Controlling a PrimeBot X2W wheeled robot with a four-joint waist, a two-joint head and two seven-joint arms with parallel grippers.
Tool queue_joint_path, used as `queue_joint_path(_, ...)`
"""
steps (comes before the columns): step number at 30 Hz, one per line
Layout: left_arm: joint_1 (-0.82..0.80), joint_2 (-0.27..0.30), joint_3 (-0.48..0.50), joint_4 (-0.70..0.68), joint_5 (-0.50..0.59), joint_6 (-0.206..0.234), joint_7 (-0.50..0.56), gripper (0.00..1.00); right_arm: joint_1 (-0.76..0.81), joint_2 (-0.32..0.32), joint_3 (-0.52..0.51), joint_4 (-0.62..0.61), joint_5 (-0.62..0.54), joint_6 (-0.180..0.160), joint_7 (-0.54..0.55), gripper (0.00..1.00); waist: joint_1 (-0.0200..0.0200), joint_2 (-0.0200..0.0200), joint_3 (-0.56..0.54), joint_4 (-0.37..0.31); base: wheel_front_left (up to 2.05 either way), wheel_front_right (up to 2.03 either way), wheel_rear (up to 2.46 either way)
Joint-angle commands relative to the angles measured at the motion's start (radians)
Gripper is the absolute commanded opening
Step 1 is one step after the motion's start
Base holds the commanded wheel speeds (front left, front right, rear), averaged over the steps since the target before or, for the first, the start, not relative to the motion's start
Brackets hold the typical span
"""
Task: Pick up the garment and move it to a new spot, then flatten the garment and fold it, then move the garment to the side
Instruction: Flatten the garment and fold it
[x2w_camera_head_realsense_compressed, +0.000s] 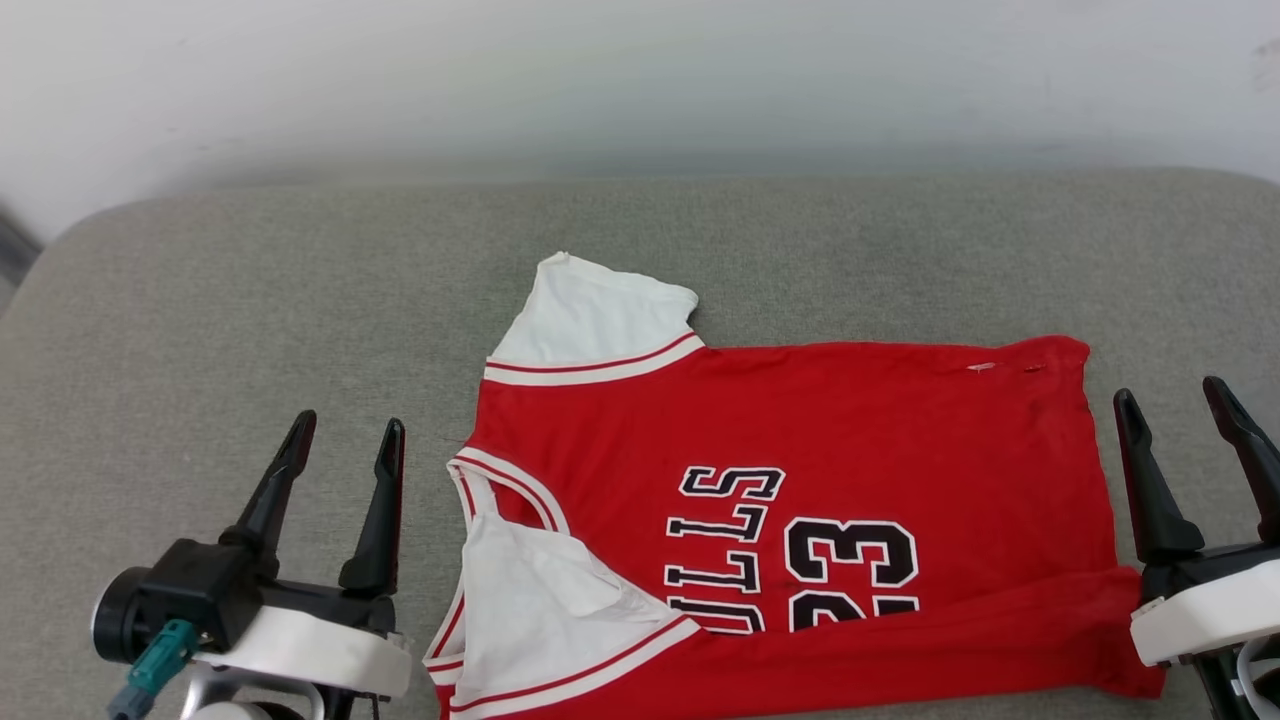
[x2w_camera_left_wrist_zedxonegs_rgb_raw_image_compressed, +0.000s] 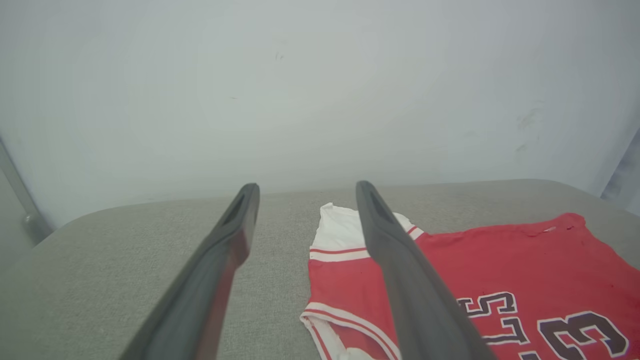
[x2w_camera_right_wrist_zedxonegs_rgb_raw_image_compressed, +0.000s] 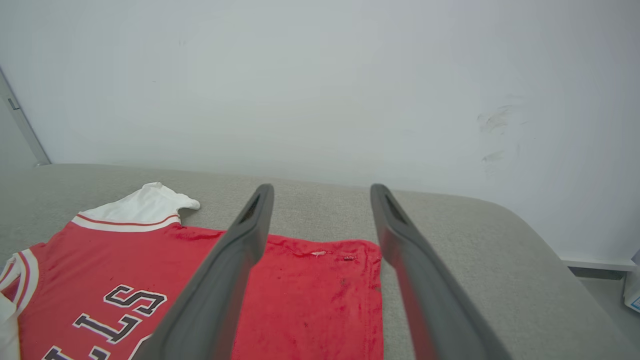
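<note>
The garment (x2w_camera_head_realsense_compressed: 880, 430) is coloured red, its sleeves white with red-and-white striped trim, and black lettering outlined in white is printed on it. The surface (x2w_camera_head_realsense_compressed: 250, 300) is covered in mottled grey fabric, and the wall (x2w_camera_head_realsense_compressed: 640, 80) is seen in off-white.

Head view looks down from behind the left gripper (x2w_camera_head_realsense_compressed: 350, 420) and right gripper (x2w_camera_head_realsense_compressed: 1170, 390), jersey (x2w_camera_head_realsense_compressed: 850, 420) between them. Wrist views sit low, facing the white wall (x2w_camera_left_wrist_zedxonegs_rgb_raw_image_compressed: 300, 100); both share the jersey's far sleeve (x2w_camera_right_wrist_zedxonegs_rgb_raw_image_compressed: 145, 205).
</note>
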Motion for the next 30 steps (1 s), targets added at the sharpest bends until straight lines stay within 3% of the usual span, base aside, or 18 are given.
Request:
queue_joint_path(1, 0.005, -0.006, 0.013, 0.005, 0.004, -0.015, -0.004, 1.0, -0.002, 0.005, 0.005, 0.002, -0.001, -0.001, -0.013, 1.0, 0.0, 0.0, 0.012, -0.01, 0.0, 0.0, 0.0)
queue_joint_path(8, -0.131, 0.043, 0.032, 0.037, -0.005, -0.137, 0.021, 1.0, -0.054, -0.006, 0.027, -0.032, 0.004, -0.001, -0.048, 1.0, 0.0, 0.0, 0.124, -0.054, 0.0, 0.0, 0.0)
queue_joint_path(14, -0.358, 0.126, 0.018, 0.081, -0.065, -0.229, 0.212, 1.0, -0.103, -0.006, 0.03, -0.07, -0.012, -0.001, -0.052, 1.0, 0.0, 0.0, 0.242, -0.106, 0.0, 0.0, 0.0)
queue_joint_path(19, -0.564, 0.208, -0.025, 0.137, -0.136, -0.266, 0.422, 1.0, -0.148, 0.008, 0.045, -0.089, -0.02, -0.001, -0.066, 1.0, 0.0, 0.0, 0.328, -0.159, 0.0, 0.0, 0.0)
queue_joint_path(30, -0.912, 0.333, -0.143, 0.366, -0.375, -0.275, 0.974, 1.0, -0.205, 0.033, 0.116, -0.057, -0.02, -0.001, -0.105, 1.0, 0.0, 0.0, 0.449, -0.261, 0.0, 0.0, 0.0)
